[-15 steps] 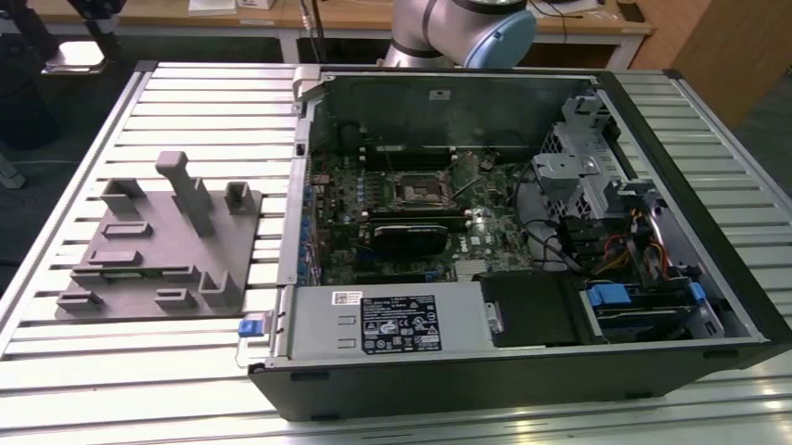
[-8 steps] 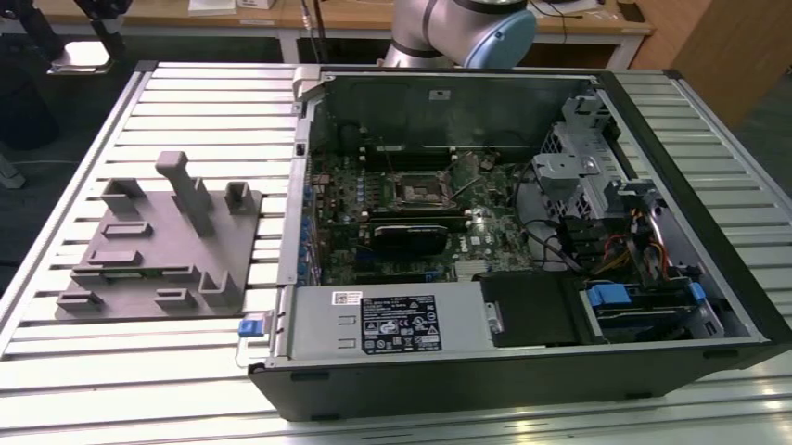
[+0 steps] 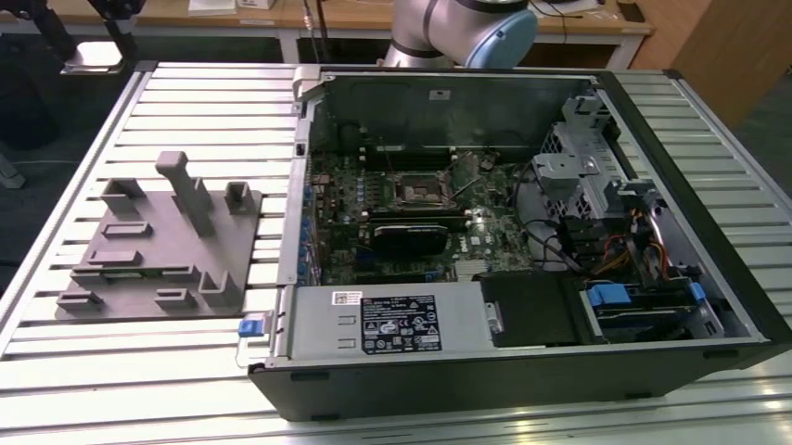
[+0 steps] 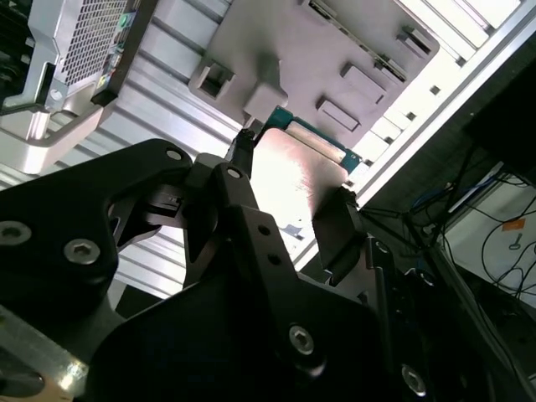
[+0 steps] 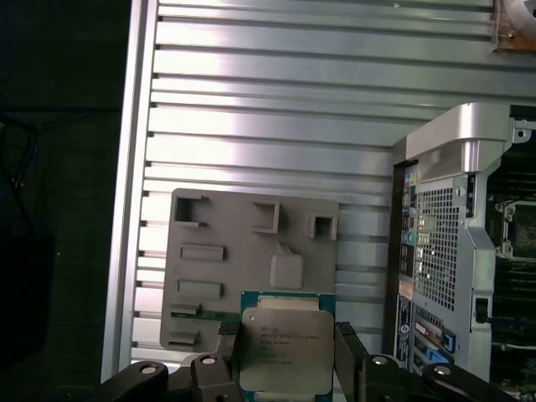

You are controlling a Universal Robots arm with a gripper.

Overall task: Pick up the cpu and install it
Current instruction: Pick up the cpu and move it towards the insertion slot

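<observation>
CPU point(image 5: 283, 350) sits clamped in the gripper point(image 5: 286, 360). In both wrist views I see the 2 black fingers point(image 5: 348, 356) pressing on opposite edges, with the silvery lid facing the first wrist camera and a strip of green substrate showing past the lid. So the hand is closed on the chip, not empty.

The chip hangs above the grey fixture point(image 5: 218, 276), which lies on the slatted aluminium table point(image 5: 276, 109), with the open computer case point(image 5: 435, 251) just beside it. In the exterior view the black-framed socket point(image 3: 415, 188) sits near the middle of the motherboard point(image 3: 495, 232), well apart from the fixture point(image 3: 161, 241), and the arm point(image 3: 458, 28) shows at the far edge of the table.

My worries from the console:
- The hold is on 2 thin edges only, so I judge a jolt could tilt or drop the chip.
- The case wall stands between the chip and the socket. A low path could strike it.
- I cannot tell the chip's orientation relative to the socket. A mismatch or a tilted seat could damage the socket contacts.
</observation>
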